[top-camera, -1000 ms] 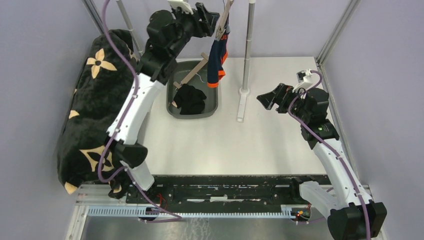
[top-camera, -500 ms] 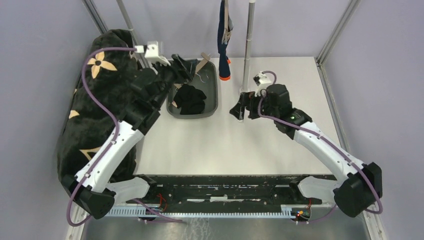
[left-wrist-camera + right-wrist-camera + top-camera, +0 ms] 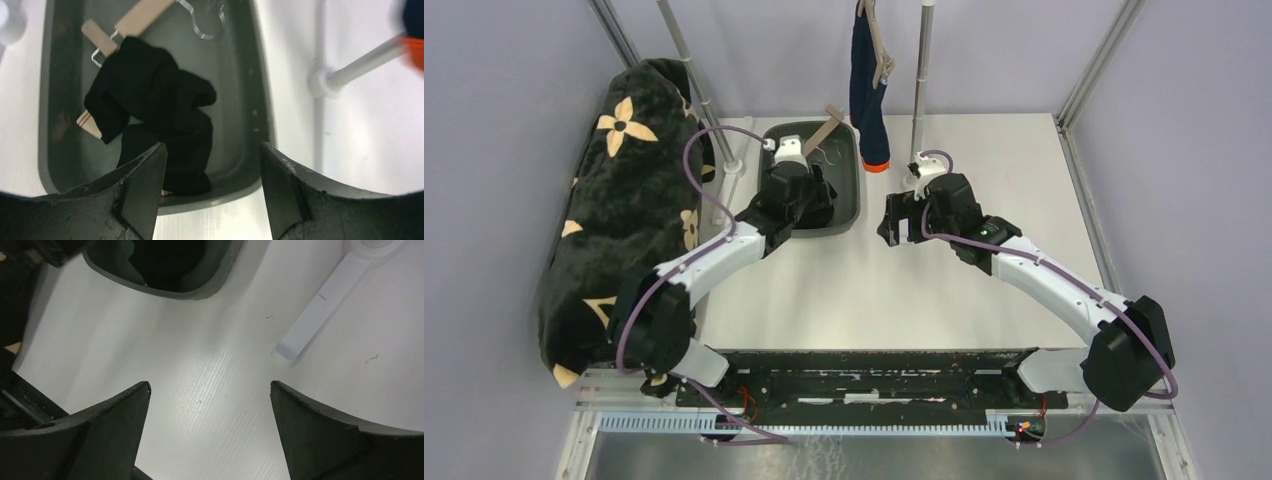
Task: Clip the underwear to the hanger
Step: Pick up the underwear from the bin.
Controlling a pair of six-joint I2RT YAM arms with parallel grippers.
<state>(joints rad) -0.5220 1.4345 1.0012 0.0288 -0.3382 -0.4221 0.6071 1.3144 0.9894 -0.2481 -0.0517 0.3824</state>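
Tabletop, white, viewed from the arms' side outward. Right gripper hovers over bare table just short of the bin, its jaws spread wide and holding nothing. Left gripper hangs above the near end of the grey bin, jaws well apart and empty. Bin contents: crumpled black underwear lying across a wooden clip hanger; the cloth hides the hanger's middle, and the wire hook shows toward the far end. Just right of the bin an upright pole stands on a white foot. Farther back, navy underwear with an orange hem hangs from a second hanger, above the bin's far right corner. Black blanket with tan flowers drapes the frame along the left side
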